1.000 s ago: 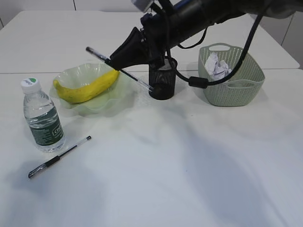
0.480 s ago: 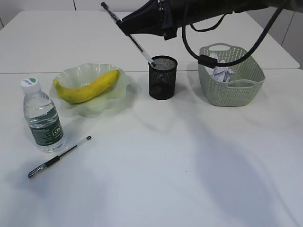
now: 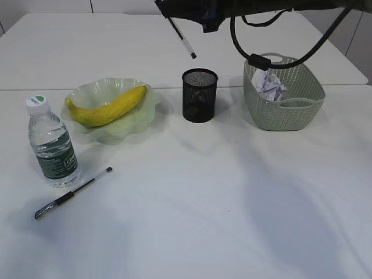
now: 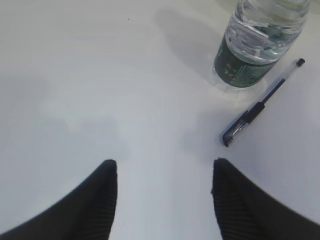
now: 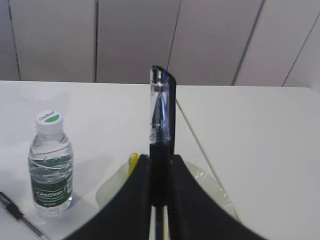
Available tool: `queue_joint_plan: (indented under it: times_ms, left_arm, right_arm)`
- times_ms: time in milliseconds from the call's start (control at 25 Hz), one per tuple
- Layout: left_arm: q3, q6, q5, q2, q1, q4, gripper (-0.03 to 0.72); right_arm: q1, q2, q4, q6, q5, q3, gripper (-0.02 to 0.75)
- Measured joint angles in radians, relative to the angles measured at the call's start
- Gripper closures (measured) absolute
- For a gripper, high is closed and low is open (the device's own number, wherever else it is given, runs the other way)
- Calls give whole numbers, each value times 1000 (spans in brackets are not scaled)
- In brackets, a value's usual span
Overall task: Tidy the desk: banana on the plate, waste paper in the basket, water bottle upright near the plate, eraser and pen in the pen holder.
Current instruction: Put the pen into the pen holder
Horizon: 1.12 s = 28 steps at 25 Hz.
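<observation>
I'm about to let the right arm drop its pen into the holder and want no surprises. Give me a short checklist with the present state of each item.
1. Grip: the right gripper is shut on the held pen: ok.
2. Pen over the pen holder: in the exterior view the tip hangs above the rim, slightly left of its centre: nearly ok.
3. Pen angle: tilted, not vertical: not ok.
4. Holder upright, mouth unobstructed: ok.
5. Room inside the holder: mesh hides the contents: cannot tell.
6. Left gripper open, low near the water bottle and the second pen, away from the holder: ok.
</observation>
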Motion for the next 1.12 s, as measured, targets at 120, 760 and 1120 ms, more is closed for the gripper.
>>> queue_joint_plan:
  times_ms: [120, 760, 1120]
  left_arm:
    - [0, 0, 0, 0, 0, 0, 260]
    - [0, 0, 0, 0, 0, 0, 260]
    - [0, 0, 0, 0, 0, 0, 261]
  right_arm:
    - [-2, 0, 34, -44, -45, 0, 707]
    - [-29, 17, 252, -175, -238, 0, 707]
    - [-41, 98, 355, -283, -276, 0, 707]
